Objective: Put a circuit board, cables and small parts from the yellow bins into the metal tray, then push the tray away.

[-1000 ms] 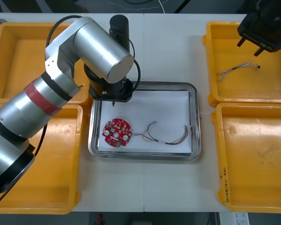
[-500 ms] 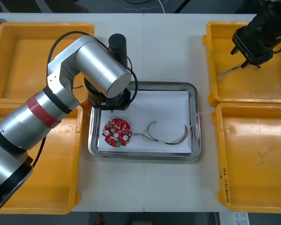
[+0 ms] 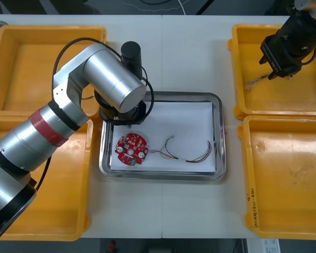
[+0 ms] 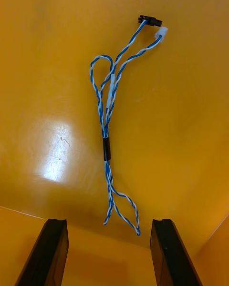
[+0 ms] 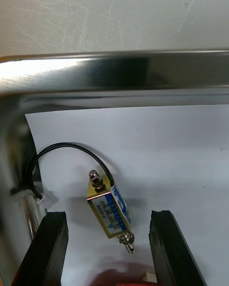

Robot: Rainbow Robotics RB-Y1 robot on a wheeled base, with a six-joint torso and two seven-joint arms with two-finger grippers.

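Note:
My left gripper [image 5: 109,255] stands open low over the far left corner of the metal tray [image 3: 219,132]. A small metal part [image 5: 109,212] with a black wire lies free on the white liner between its fingers [image 5: 50,248]. In the front view the left arm [image 3: 113,81] covers that corner. A round red circuit board [image 3: 131,149] and a red and yellow cable [image 3: 189,153] lie in the tray. My right gripper [image 4: 109,255] is open above a twisted blue and white cable [image 4: 107,138] on the floor of the far right yellow bin [image 3: 305,100], also seen from the front as the right gripper [image 3: 278,71].
Two yellow bins [image 3: 42,63] [image 3: 52,184] flank the tray on the left, and a near right bin [image 3: 284,174] stands below the far one. Bare table [image 3: 189,58] lies beyond the tray.
My left gripper has opened and let the small metal part rest on the liner. My right gripper has come down over the twisted cable.

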